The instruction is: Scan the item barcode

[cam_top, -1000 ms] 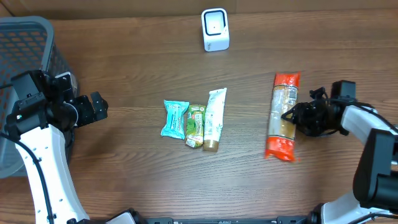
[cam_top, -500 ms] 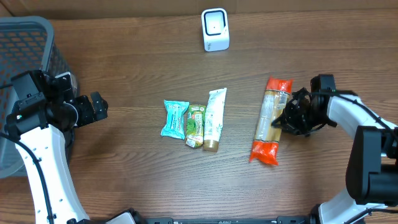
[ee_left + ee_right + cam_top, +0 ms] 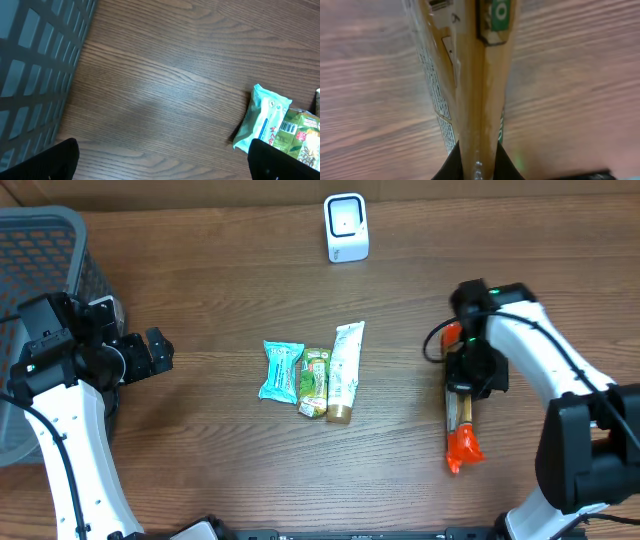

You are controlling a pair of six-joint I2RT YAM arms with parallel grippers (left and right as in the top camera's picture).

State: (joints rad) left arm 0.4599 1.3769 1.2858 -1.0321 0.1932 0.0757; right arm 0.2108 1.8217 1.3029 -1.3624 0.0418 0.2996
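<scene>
The wooden table point(image 3: 230, 480) fills the overhead view. A grey mesh basket point(image 3: 40, 240) sits at its 10 o'clock corner, partly cut off by the edge of the picture.

The white left arm rises from 7 o'clock and ends beside the basket. The left gripper point(image 3: 163, 352) sits at 9 o'clock and points toward the centre. Its jaws are spread wide with nothing between them. In the left wrist view the two dark fingertips point(image 3: 60, 160) sit in the bottom corners, with bare wood between them.

The white right arm comes in from 4 o'clock. The right gripper point(image 3: 468, 375) is at 3 o'clock, clamped on a long clear packet with orange ends point(image 3: 460, 418). The packet runs along the 12-to-6 line, with one orange end at 6 o'clock below the gripper and the other showing just above it. In the right wrist view the packet is seen edge-on, squeezed between the dark fingers, with small print and a green label on its tan wrapper.

Three items lie side by side at the centre. A white tube point(image 3: 345, 370) is on the 3 o'clock side, a teal packet point(image 3: 281, 370) is on the 9 o'clock side, and a smaller green packet point(image 3: 315, 382) lies between them, touching both.

A white barcode scanner point(image 3: 346, 227) stands at 12 o'clock, well apart from the held packet
</scene>
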